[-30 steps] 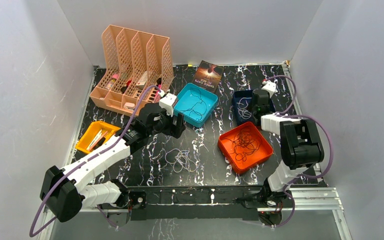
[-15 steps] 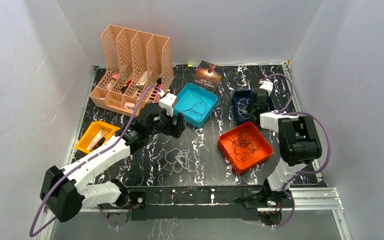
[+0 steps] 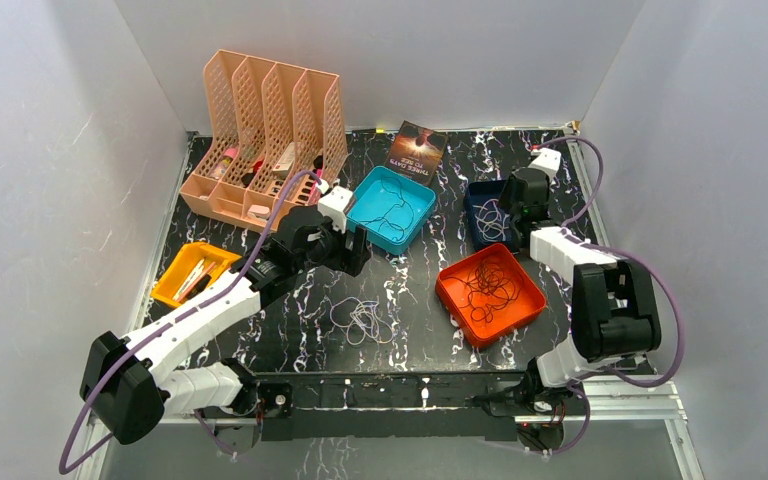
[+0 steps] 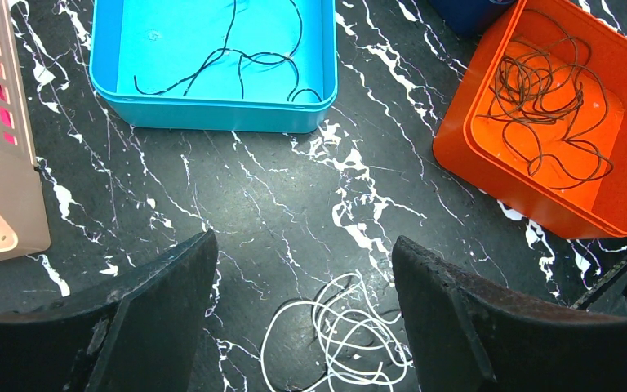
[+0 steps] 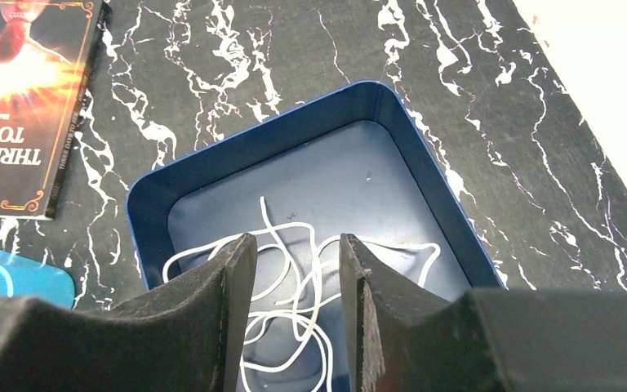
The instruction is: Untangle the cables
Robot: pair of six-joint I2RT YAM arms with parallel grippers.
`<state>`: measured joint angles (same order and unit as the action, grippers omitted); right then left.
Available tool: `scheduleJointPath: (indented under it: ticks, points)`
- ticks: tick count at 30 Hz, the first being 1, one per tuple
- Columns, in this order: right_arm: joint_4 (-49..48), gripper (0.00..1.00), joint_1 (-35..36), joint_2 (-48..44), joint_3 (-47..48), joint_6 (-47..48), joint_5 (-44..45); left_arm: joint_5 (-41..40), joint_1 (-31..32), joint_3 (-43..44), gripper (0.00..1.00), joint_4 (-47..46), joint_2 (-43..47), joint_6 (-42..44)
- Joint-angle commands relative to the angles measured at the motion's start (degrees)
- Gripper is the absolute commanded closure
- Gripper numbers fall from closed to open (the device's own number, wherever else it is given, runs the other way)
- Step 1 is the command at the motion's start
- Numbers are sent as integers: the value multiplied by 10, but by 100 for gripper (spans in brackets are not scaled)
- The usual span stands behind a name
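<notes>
White walls (image 3: 60, 150); blk marbled tabletop (image 3: 415, 295); even light.

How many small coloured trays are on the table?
4: yellow tray at far left, teal tray in the middle, dark blue tray below the right hand, orange tray front right. None looks hidden.

Robotics lab test cell: boxed in by plain white panel walls (image 3: 50, 150), floored with a black marble-patterned tabletop (image 3: 410, 300), edged by an aluminium rail (image 3: 640, 395), staged with a peach file organiser (image 3: 265, 100), a teal tray (image 3: 390, 240) and an orange tray (image 3: 510, 322).
</notes>
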<state>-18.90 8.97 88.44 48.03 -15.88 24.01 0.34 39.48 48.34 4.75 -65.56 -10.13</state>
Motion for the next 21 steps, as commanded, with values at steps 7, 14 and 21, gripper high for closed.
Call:
scheduleJointPath:
  ticks: [7, 14, 21]
  points:
    - [90, 48, -3, -87, 23, -33, 16, -8, -5, -8, 23, 15, 18, -22]
    - [125, 54, -3, -101, 16, -61, -11, -5, -5, -21, 23, 13, 31, -46]
    - [164, 66, -3, -85, 24, -83, -55, -4, -5, -16, 23, 23, 26, -55]
